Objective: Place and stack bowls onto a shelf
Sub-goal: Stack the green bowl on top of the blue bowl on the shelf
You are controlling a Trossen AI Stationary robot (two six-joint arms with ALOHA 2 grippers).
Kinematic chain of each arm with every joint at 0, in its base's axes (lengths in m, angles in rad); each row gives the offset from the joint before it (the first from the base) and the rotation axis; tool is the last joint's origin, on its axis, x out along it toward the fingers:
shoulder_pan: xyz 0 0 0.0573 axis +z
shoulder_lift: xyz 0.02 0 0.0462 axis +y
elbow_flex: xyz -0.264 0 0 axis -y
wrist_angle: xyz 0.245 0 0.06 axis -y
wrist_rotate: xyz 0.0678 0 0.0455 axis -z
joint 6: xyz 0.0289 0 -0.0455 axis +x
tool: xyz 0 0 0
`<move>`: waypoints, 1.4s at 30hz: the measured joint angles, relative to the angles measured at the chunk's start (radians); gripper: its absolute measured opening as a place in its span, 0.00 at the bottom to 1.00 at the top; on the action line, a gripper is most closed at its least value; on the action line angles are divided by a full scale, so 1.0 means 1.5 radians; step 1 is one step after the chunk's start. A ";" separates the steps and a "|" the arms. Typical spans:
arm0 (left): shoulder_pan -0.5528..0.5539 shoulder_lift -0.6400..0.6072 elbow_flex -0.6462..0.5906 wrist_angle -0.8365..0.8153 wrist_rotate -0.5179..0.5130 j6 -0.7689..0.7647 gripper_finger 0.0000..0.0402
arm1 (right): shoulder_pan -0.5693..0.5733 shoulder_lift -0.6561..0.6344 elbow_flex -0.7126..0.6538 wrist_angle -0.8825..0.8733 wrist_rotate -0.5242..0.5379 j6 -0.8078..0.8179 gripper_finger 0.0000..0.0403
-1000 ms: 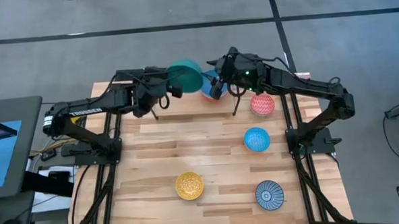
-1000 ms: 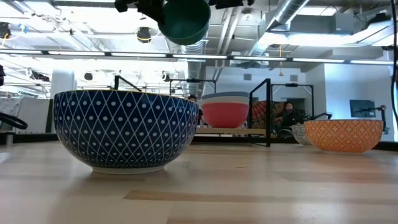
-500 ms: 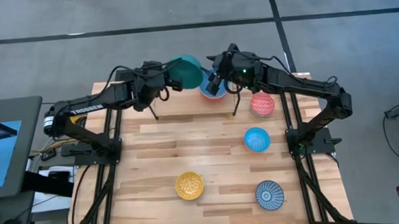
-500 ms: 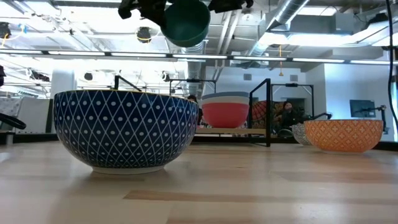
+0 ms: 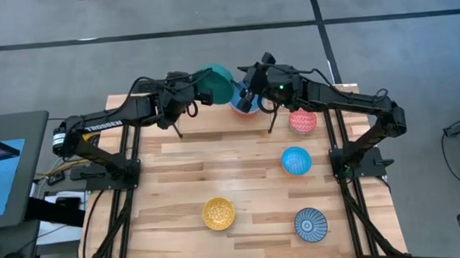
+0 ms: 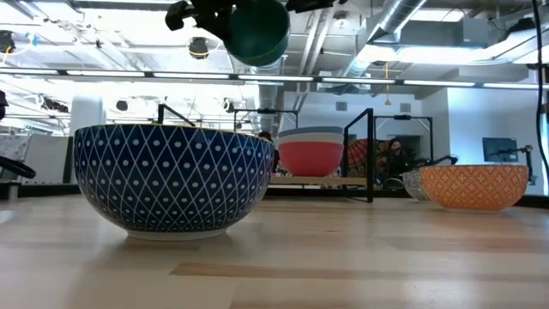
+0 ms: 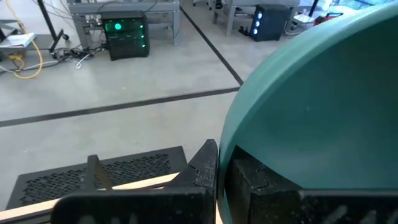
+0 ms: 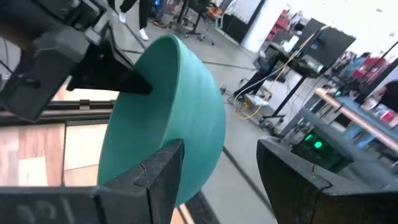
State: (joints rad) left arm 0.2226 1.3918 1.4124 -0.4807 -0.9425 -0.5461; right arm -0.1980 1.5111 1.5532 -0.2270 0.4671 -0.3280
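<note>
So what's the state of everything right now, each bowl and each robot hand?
Teal bowl: held in the air, tilted, above the shelf.
Left hand: shut on the teal bowl's rim.
Right hand: open, close beside the teal bowl.
Stack of bowls: nested, resting on the shelf.
Pink-red patterned bowl: upright on the table.
Light blue bowl: upright on the table.
Yellow patterned bowl: upright on the table.
Striped bowl: upright on the table.

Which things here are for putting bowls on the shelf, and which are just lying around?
For the job: teal round bowl, in the left tool; stacked bowls on the small wooden shelf; pink patterned bowl; light blue bowl; yellow patterned bowl; blue striped bowl.
Just around: dark flat monitor; green-lit computer box on the floor.
</note>
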 joint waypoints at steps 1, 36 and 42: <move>0.000 0.000 0.000 0.001 0.003 0.000 0.00 | 0.001 -0.002 0.000 -0.003 0.000 -0.010 0.58; 0.022 0.008 0.000 0.094 0.184 0.045 0.06 | -0.088 0.023 0.001 -0.016 0.044 0.028 0.06; 0.026 0.008 0.000 0.105 0.246 0.062 0.29 | -0.114 0.024 0.000 -0.033 -0.007 0.028 0.06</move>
State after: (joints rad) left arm 0.2609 1.4040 1.4128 -0.3231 -0.5737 -0.4529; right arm -0.3691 1.5463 1.5536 -0.2757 0.4567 -0.2859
